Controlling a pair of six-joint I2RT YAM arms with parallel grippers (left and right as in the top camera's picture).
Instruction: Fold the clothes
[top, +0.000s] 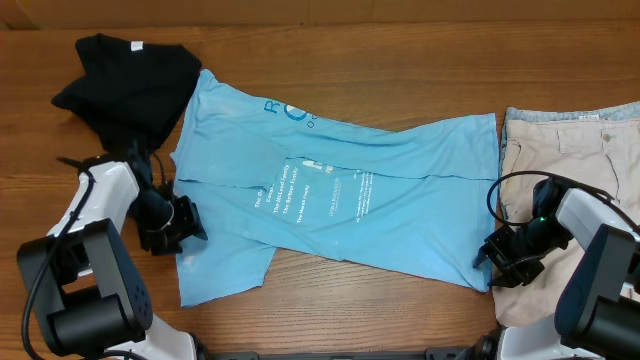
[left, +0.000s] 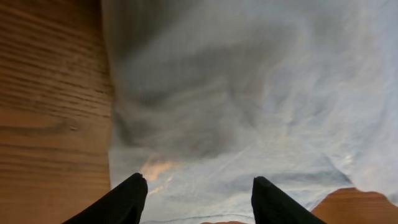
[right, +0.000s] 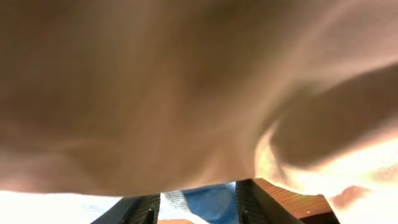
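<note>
The light blue T-shirt (top: 340, 200) lies spread across the middle of the table, lettering up, with its lower left part folded over. A black garment (top: 125, 80) is bunched at the back left, and beige shorts (top: 590, 150) lie at the right. My left gripper (top: 185, 225) sits at the shirt's left edge. In the left wrist view it (left: 199, 193) is open over pale blue cloth (left: 249, 93), with nothing between the fingers. My right gripper (top: 497, 255) is at the shirt's lower right corner, beside the shorts. Blurred beige cloth (right: 155, 93) hangs over its fingertips; the fingers (right: 261, 202) stand apart, with blue cloth showing in the gap.
Bare wooden table (top: 330, 310) runs along the front edge below the shirt and along the back (top: 400, 50). The two arm bases (top: 85, 290) stand at the front corners. Wood (left: 50, 112) shows left of the shirt in the left wrist view.
</note>
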